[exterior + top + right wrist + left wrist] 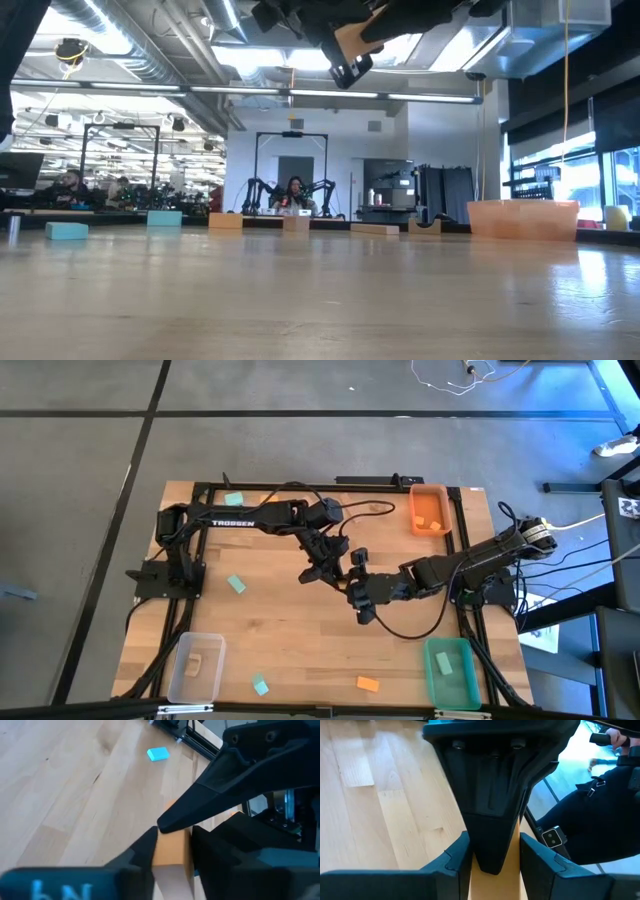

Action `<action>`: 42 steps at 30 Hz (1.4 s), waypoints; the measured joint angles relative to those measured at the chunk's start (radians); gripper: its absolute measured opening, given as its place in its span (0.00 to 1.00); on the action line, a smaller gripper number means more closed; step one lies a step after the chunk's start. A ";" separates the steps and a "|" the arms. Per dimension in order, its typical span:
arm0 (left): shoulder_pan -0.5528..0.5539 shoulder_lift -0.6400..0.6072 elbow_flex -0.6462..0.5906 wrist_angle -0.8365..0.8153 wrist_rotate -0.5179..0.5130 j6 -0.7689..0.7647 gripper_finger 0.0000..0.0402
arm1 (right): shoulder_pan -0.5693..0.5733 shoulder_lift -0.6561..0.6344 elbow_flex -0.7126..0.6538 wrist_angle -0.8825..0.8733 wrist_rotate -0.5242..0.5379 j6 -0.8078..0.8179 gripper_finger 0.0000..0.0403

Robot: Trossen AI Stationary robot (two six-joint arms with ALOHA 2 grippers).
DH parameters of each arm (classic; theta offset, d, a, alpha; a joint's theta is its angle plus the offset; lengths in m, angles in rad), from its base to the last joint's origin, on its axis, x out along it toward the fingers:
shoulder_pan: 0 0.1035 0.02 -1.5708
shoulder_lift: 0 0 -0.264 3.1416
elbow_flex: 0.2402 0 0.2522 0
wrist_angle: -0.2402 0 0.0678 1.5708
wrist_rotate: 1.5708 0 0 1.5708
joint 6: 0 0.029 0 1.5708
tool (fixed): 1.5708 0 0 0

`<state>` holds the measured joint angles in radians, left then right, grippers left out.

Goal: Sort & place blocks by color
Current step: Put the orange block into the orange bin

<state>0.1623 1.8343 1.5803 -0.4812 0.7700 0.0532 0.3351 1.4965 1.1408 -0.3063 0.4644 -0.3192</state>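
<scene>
A small tan-orange block (pixel 358 32) hangs in the air over the table's middle, between both grippers. My left gripper (pixel 330 570) reaches in from the table's left and my right gripper (pixel 356 588) from the right, and their tips meet at the block. Both are shut on it. Loose teal blocks lie flat on the table at the far left (pixel 234 499), the left middle (pixel 236 584) and the near edge (pixel 261 685). An orange block (pixel 367 683) lies near the near edge. My left gripper (pixel 495 870) pinches the tan-orange block (pixel 513 862) between its two fingers, one on each long side. The block is lifted clear of the table. A finger of the other gripper (pixel 490 820) lies over the block's upper face and hides most of it. My right gripper (pixel 172 855) pinches the same block (pixel 170 854) between its two fingers, across its width. The block is clear of the table. The left gripper's finger (pixel 215 795) reaches onto the block's far end from the opposite side.
An orange bin (pixel 430 510) at the far right holds orange blocks. A green bin (pixel 450 670) at the near right holds a teal one. A clear bin (pixel 195 665) at the near left holds a pale block. Black frame rails (pixel 300 486) run along the table's edges.
</scene>
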 joint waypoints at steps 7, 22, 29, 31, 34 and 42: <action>0.001 0.000 0.000 -0.002 0.003 -0.008 0.22 | 0.001 0.000 0.000 -0.013 -0.005 -0.008 0.15; 0.040 -0.008 0.001 -0.018 -0.129 0.105 0.29 | -0.002 0.000 -0.001 -0.076 -0.006 0.101 0.15; 0.099 -0.020 0.023 -0.065 -0.171 0.194 0.30 | 0.001 -0.008 0.000 -0.113 -0.022 0.218 0.15; 0.112 -0.026 0.044 -0.076 -0.208 0.231 0.30 | -0.001 -0.009 0.000 -0.136 -0.015 0.272 0.15; 0.138 -0.035 0.061 -0.126 -0.302 0.270 0.30 | -0.010 -0.009 0.000 -0.179 -0.003 0.368 0.15; 0.207 -0.102 0.071 -0.161 -0.471 0.300 0.30 | -0.091 -0.072 0.000 -0.393 0.059 0.714 0.15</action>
<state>0.3695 1.7326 1.6516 -0.6419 0.2989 0.3533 0.2440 1.4243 1.1405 -0.6989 0.5231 0.3949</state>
